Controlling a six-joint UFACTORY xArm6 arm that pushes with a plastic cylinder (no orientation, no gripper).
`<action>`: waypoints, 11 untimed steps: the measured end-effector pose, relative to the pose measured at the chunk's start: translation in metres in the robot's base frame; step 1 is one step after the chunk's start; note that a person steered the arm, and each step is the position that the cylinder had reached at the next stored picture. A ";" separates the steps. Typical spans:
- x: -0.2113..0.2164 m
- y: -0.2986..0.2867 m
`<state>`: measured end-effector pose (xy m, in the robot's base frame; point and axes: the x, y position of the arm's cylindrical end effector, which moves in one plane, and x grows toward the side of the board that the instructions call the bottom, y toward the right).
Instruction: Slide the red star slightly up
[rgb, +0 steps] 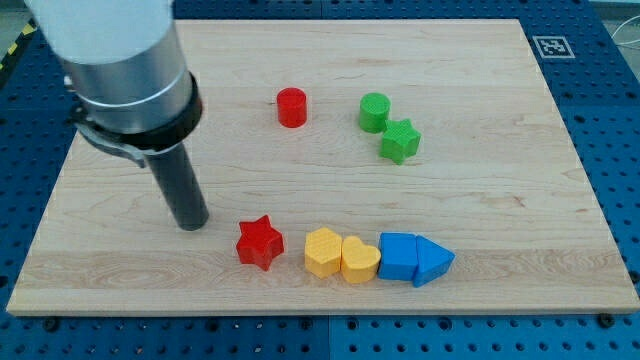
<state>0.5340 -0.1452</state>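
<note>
The red star (259, 242) lies on the wooden board (500, 120) in the lower middle of the view. My tip (191, 224) rests on the board to the star's left and a little higher, with a small gap between them. To the star's right runs a row of touching blocks: a yellow hexagon (322, 252), a yellow heart (359, 260), a blue block (397, 256) and a blue triangle (432, 262).
A red cylinder (291, 107) stands at the upper middle. A green cylinder (374, 112) and a green star (400, 141) sit to its right. The arm's grey body (115, 60) fills the view's upper left. A fiducial marker (553, 46) marks the board's top right corner.
</note>
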 end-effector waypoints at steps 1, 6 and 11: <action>0.023 -0.001; 0.059 0.075; -0.012 0.015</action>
